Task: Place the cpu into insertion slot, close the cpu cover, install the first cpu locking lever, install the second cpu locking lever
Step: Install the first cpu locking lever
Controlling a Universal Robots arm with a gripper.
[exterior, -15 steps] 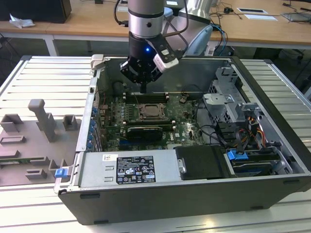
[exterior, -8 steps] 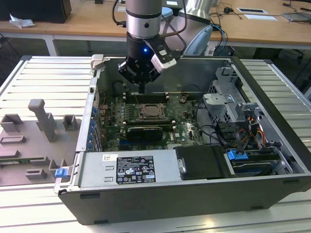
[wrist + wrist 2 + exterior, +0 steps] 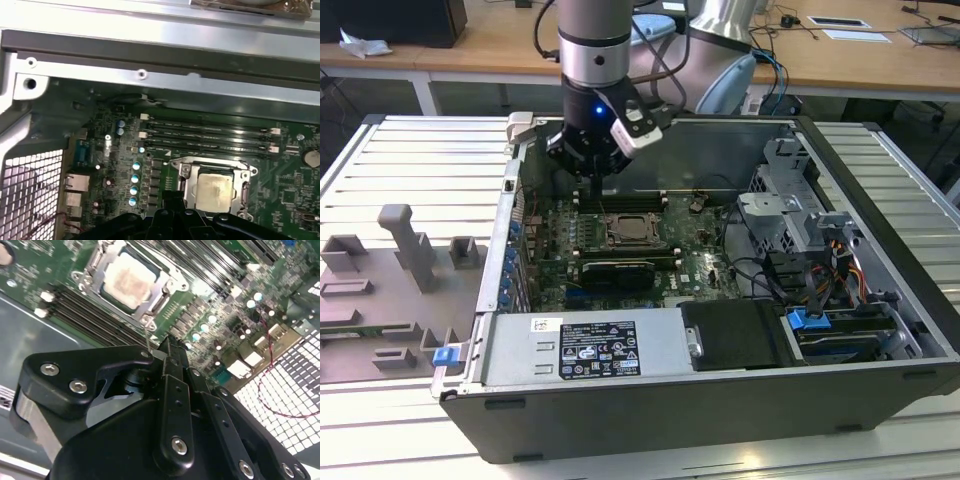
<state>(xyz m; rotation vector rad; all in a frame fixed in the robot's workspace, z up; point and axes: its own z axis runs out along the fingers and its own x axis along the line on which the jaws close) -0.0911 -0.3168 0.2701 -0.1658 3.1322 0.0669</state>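
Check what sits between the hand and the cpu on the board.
In the exterior view, the long narrow memory slots run across the stretch between the hand and the cpu.

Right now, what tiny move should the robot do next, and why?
Probably ease the end effector down onto the thin metal rod standing by the insertion slot corner; it is likely a locking lever. The cpu already sits in the slot with the cpu cover down around it, and the end effector hovers just beside that rod.
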